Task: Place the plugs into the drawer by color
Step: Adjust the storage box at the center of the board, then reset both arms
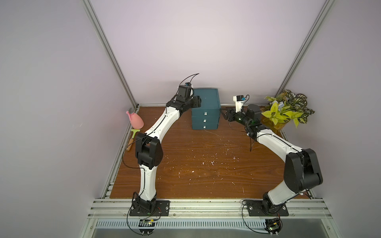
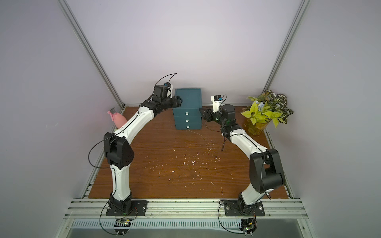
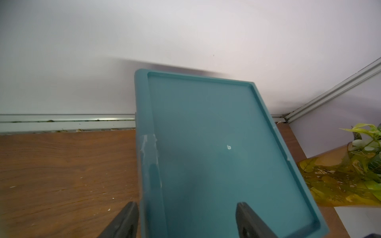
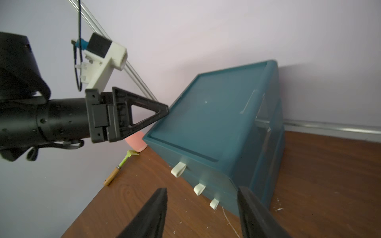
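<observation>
The drawer chest (image 1: 206, 99) is standing at the far middle of the wooden table (image 1: 206, 164), backing onto the far wall, with its three white tab handles (image 1: 205, 113) facing the near side and all three fronts sitting pushed in. The left gripper (image 1: 197, 102) is hanging at the chest's top left edge with its jaws standing well apart, one finger outside the left wall and the other over the lid, and it is clamping nothing. The right gripper (image 1: 224, 114) is hovering just beside the chest's right side, near the top front corner, with its jaws likewise spread and empty. Whether it is touching the wall cannot be told. At the far left a pink vase (image 1: 136, 121) is standing by the wall, and a green hand tool (image 1: 133, 137) with a wooden handle is lying just nearer. In a top view the left arm is covering the tool and part of the vase. At the far right a leafy plant (image 1: 288, 107) in a yellow pot is sitting close behind the right wrist. White flecks are dotting the table's middle, and a thin pale strand (image 1: 214, 131) is trailing from the chest's foot. The plugs cannot be made out anywhere, as the drawers' insides are lying hidden behind the dark fronts. In both wrist views the frame edge is cutting off the fingers.
</observation>
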`<act>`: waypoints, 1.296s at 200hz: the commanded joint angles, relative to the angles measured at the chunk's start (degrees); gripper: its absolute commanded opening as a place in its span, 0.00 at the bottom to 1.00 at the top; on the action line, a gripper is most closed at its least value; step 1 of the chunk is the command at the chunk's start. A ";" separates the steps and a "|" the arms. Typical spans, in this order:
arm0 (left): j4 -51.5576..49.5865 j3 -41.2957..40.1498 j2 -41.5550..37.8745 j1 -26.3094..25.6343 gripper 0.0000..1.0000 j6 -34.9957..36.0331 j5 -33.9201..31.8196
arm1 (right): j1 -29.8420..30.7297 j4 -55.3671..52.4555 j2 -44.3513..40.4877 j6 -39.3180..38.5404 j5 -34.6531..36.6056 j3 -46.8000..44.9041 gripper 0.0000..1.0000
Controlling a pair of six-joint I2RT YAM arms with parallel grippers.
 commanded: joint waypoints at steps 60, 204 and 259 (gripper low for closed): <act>43.05 -66.35 -48.20 -1.20 0.99 21.29 -26.09 | 1.45 20.30 -24.17 -19.02 32.85 -41.81 0.89; 74.35 -92.86 -32.63 22.68 0.97 25.65 -8.45 | -12.75 54.96 0.22 -19.86 33.99 -52.08 0.99; 98.70 -100.22 -24.37 21.36 0.98 21.36 -15.08 | -12.65 54.45 0.14 -20.55 33.58 -51.89 1.00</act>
